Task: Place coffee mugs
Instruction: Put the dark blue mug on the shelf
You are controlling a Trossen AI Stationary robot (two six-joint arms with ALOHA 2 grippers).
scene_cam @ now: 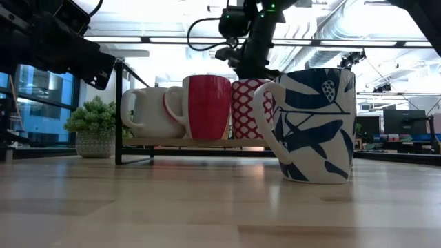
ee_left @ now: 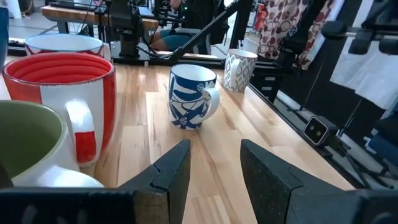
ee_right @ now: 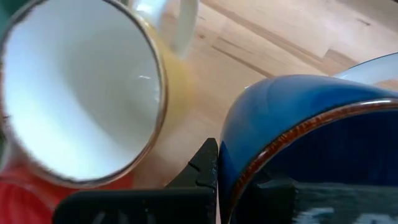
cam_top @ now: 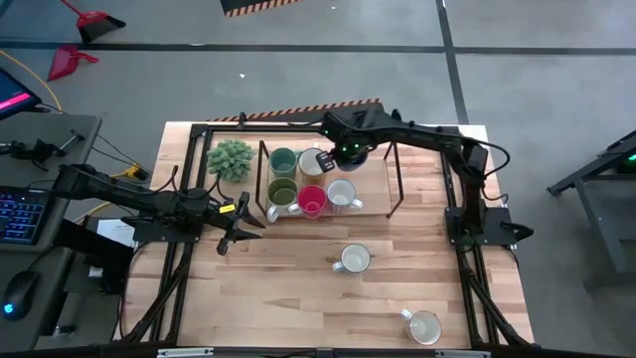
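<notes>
Glossy blue mug (ee_right: 323, 137), red mug (scene_cam: 205, 106), white mug with navy leaf print (scene_cam: 315, 124)

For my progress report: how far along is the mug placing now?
Five mugs already stand on the wooden rack tray, among them the red ceramic mug. The right gripper holds the glossy blue mug above it. Two white mugs wait on the table.

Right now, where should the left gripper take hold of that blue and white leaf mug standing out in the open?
Grip the blue and white mug by its rim wall, probably from above. It stands upright, mouth open, clear of the patterned mug behind, handle turned sideways. The left gripper is partly open, raised, facing it.
</notes>
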